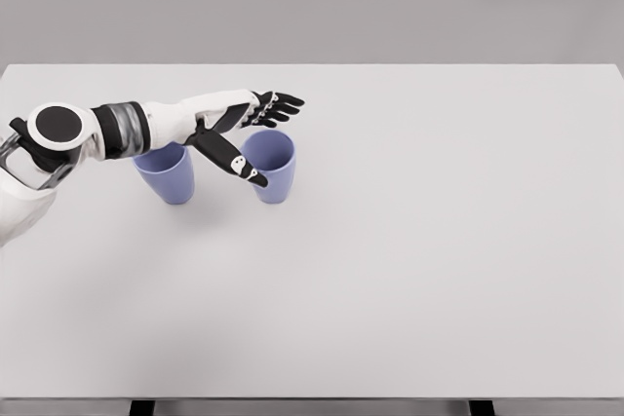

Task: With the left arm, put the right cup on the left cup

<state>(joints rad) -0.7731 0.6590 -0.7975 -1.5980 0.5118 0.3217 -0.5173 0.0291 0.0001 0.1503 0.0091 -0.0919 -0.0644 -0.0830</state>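
Setting: we see a white table (409, 270) filling most of the head view, with a grey wall behind it.

Cups: we count 2 lavender-blue cups, both upright with open mouths up, standing on the table's left half toward its far edge.

Left cup (166, 174): it stands under the forearm, which covers part of its rim.

Right cup (270, 166): it stands just beside the left cup with a gap of bare table between them, so the 2 are apart and not stacked.

Left arm: it comes in from the left edge and reaches rightward across the left cup, its round black-and-white joint showing near the picture's edge.

Left hand (239, 129): we see it spread and grasping nothing, placed over the near-left side of the right cup.

Fingers (278, 104): 4 dark-tipped fingers stretch out roughly flat beyond the cup's far-left rim (whether they touch the rim we cannot tell).

Thumb (234, 158): it angles down and to the right, its tip lying in front of the right cup's near-left wall just below the rim; contact is unclear to us.

Cup position relative to the hand: the right cup sits between thumb and fingers, resting on the table.
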